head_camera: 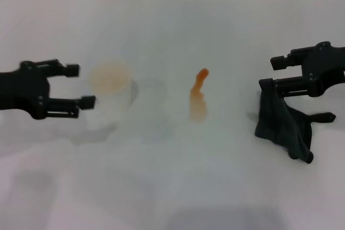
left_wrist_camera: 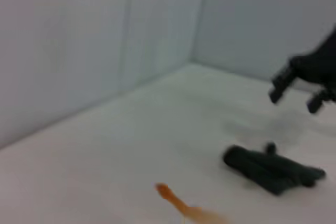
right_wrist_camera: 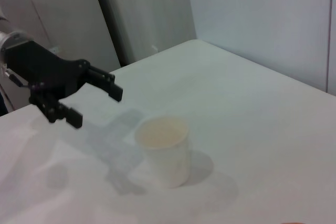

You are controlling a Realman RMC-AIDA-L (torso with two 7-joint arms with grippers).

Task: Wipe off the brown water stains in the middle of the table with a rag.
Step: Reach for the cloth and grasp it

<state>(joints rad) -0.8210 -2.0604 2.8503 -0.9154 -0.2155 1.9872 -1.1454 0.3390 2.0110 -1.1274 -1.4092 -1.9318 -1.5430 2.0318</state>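
Observation:
The brown water stains (head_camera: 198, 96) form a thin orange-brown streak in the middle of the white table (head_camera: 172, 176), and also show in the left wrist view (left_wrist_camera: 181, 207). The dark rag (head_camera: 284, 123) lies crumpled on the table at the right. In the left wrist view the rag (left_wrist_camera: 273, 169) rests bunched up. My right gripper (left_wrist_camera: 295, 100) hovers above it, apart from it. From the head view, that right gripper (head_camera: 272, 72) is open and holds nothing. My left gripper (head_camera: 81, 85) is open at the left, beside the cup.
A white paper cup (head_camera: 110, 89) with brownish liquid stands left of the stain, just in front of the left gripper's fingers. The right wrist view shows the cup (right_wrist_camera: 164, 150) and the left gripper (right_wrist_camera: 95, 106). Walls border the table's far edge.

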